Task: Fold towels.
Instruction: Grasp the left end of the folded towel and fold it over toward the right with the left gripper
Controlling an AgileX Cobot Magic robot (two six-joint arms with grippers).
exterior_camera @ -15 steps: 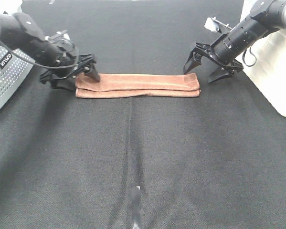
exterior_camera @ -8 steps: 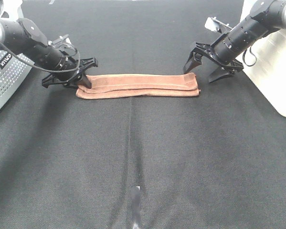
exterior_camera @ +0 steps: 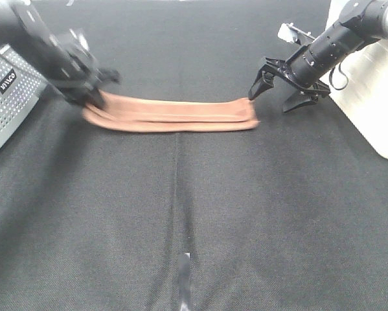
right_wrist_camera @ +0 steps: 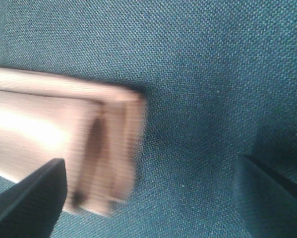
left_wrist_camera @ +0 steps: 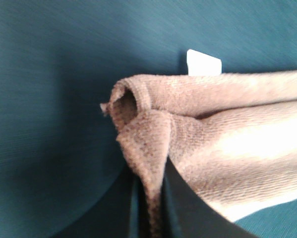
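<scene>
The towel (exterior_camera: 174, 115) lies as a long, narrow, layered strip across the upper middle of the overhead frame, on the black table cloth (exterior_camera: 194, 214). It is already doubled lengthwise, so I judge the next fold is end to end.

My left gripper (exterior_camera: 95, 97) sits at the strip's left end, in the upper left of the frame. It is blurred there, so I go by the left wrist view: the 2 dark fingers (left_wrist_camera: 175, 198) are pressed together on the cloth, with the hem bunched and curled just above them. I pinch at the very end, through all the layers, so the stack comes up as 1 piece instead of peeling apart. The small white tag (left_wrist_camera: 204, 62) pokes out at the far edge of that end.

My right gripper (exterior_camera: 269, 102) hangs at the strip's right end, in the upper right of the frame, its fingers (right_wrist_camera: 36, 198) spread wide and holding nothing. In the right wrist view the towel's end sits between them, closer to 1 finger, and I cannot tell whether that finger touches it. I hold it there to steady that end — or to take it — while the left end is carried over.

The risk I see is drag: the right end may slide and skew if it is not held down.
</scene>
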